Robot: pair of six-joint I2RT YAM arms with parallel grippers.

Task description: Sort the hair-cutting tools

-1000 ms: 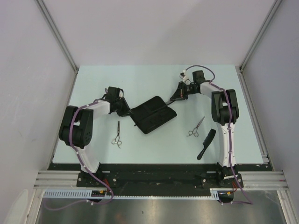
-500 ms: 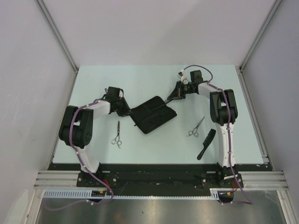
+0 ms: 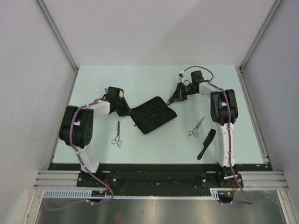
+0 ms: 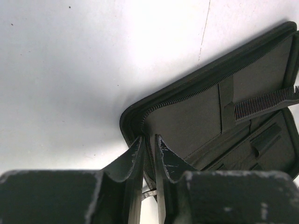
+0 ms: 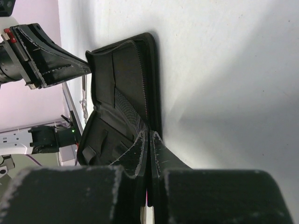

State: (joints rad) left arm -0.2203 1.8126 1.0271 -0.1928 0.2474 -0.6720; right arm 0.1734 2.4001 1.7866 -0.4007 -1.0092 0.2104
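The black fabric case [image 3: 152, 115] lies open mid-table. My left gripper [image 3: 128, 111] is shut on its left zipper rim [image 4: 148, 154]. My right gripper [image 3: 172, 99] is shut on the end of the narrow black comb, fingertips pressed together [image 5: 149, 133]. The long narrow black comb [image 4: 267, 103] sits inside the case under a strap. One pair of silver scissors [image 3: 117, 135] lies near-left of the case, the other pair [image 3: 196, 127] near-right. The black handled comb [image 3: 206, 143] lies beside my right arm's base.
The case's inside shows straps and pockets [image 4: 261, 140]. My left gripper's fingers show across the case in the right wrist view [image 5: 56, 60]. Grey walls and metal rails [image 3: 56, 39] enclose the pale table [image 3: 140, 81].
My right wrist has shifted slightly toward the far side while keeping hold of the narrow comb. The left arm, the case and the loose tools have not visibly moved.
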